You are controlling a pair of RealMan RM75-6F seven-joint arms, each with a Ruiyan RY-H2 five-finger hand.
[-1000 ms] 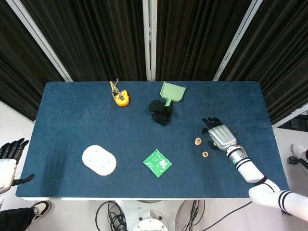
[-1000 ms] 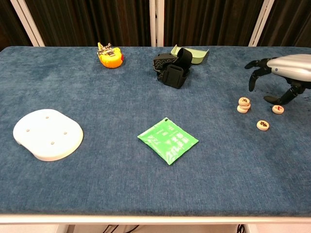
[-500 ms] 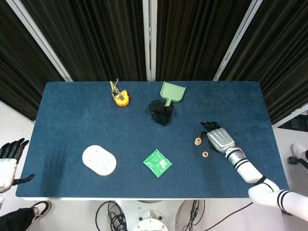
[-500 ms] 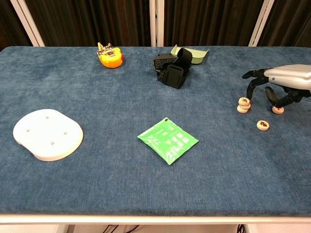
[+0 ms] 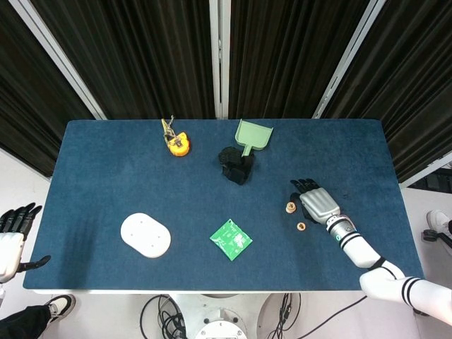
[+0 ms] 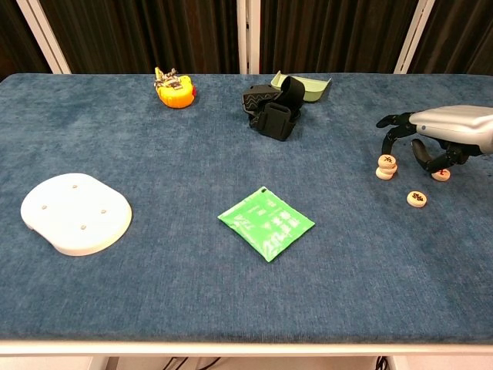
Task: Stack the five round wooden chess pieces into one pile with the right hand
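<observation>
A short pile of round wooden chess pieces [image 6: 386,166] [image 5: 290,207] stands on the blue table at the right. One loose piece [image 6: 417,199] [image 5: 301,227] lies nearer the front edge. Another loose piece [image 6: 441,175] lies flat under my right hand [image 6: 435,131] [image 5: 317,203]. That hand hovers low with fingers curved down and apart, fingertips just behind the pile and thumb beside the loose piece; I cannot tell whether it touches. My left hand [image 5: 12,233] hangs off the table's front left corner, fingers spread and holding nothing.
A green packet [image 6: 266,223] lies mid-table and a white oval pad [image 6: 75,212] at the front left. Along the back sit an orange tape measure [image 6: 174,88], a black strap bundle [image 6: 272,109] and a green scoop [image 6: 308,86].
My right hand has slid left towards the pile and dropped lower, its fingers curling down just behind the pile. The pieces have not moved.
</observation>
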